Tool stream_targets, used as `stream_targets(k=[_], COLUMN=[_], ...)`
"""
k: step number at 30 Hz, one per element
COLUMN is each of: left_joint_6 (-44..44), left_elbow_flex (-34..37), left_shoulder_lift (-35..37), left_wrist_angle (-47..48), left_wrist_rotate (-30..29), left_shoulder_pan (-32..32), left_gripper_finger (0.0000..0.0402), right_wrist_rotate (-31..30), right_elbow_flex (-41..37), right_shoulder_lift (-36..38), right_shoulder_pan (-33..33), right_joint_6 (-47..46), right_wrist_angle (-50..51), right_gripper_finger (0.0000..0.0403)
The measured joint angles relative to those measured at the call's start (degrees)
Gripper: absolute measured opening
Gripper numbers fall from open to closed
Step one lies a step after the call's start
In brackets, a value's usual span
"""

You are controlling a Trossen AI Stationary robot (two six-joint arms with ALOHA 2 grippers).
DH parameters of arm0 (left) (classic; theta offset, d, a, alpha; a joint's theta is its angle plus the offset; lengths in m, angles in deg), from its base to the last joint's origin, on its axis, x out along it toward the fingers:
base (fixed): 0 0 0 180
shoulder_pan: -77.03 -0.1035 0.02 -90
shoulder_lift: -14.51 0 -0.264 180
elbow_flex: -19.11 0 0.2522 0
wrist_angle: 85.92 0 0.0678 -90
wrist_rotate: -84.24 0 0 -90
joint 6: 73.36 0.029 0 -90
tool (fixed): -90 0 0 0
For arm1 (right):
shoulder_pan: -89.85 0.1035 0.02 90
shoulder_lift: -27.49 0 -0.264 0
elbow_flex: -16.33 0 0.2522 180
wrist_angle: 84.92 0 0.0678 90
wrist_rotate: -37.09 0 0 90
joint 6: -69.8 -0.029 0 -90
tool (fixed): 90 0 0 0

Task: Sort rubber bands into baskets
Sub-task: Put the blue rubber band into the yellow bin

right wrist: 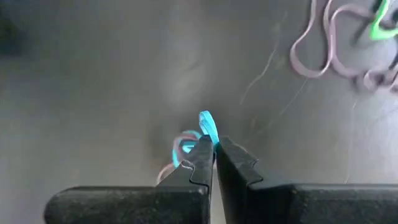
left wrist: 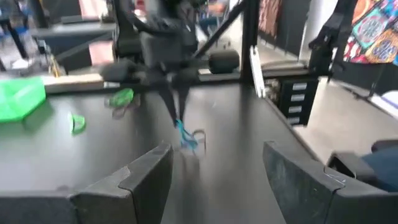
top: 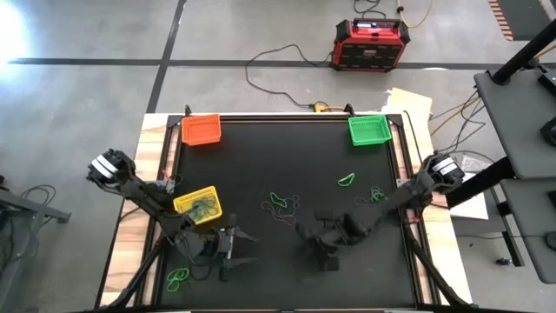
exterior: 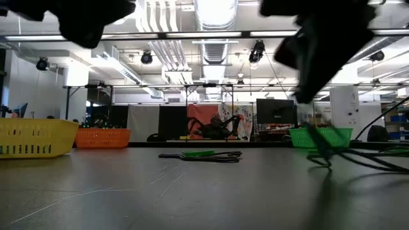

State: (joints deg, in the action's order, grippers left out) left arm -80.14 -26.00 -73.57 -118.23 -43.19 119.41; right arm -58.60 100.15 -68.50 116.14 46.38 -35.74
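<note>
Item: right claw (right wrist: 214, 149), clenched on a blue rubber band (right wrist: 208, 126), which both wrist views show us; from above we see merely the claw near bench centre, about 5 o'clock of loose bands (top: 282, 204). Left claw (left wrist: 214, 171), released, empty, at 4 o'clock of the yellow basket (top: 198, 206). Orange basket (top: 201, 129), 11 o'clock corner; green basket (top: 368, 129), 1 o'clock

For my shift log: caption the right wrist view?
Right gripper shut on a blue rubber band above the dark table.

Matt black table top (top: 287, 165), pale wood edge; mesh plastic baskets (top: 201, 129).
</note>
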Motion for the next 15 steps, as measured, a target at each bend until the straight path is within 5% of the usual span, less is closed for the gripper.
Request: stream_targets(k=[9, 15], left_joint_6=[-4.15, -5.25], left_elbow_flex=[0.02, 0.02], left_shoulder_lift=[1.12, 4.15], left_wrist_angle=[5.58, 8.98], left_wrist_rotate=[-0.98, -1.05], left_shoulder_pan=[-0.16, 0.11], left_gripper_finger=[0.0232, 0.0232], right_wrist_rotate=[-2.08, -9.72], right_elbow_flex=[-0.72, -0.90], right_shoulder_lift=[-0.45, 0.48], right_shoulder_pan=[-2.81, -6.62], right_joint_6=[11.38, 12.94], right_wrist_angle=[-16.52, -8.27], right_gripper_finger=[0.0009, 0.0009])
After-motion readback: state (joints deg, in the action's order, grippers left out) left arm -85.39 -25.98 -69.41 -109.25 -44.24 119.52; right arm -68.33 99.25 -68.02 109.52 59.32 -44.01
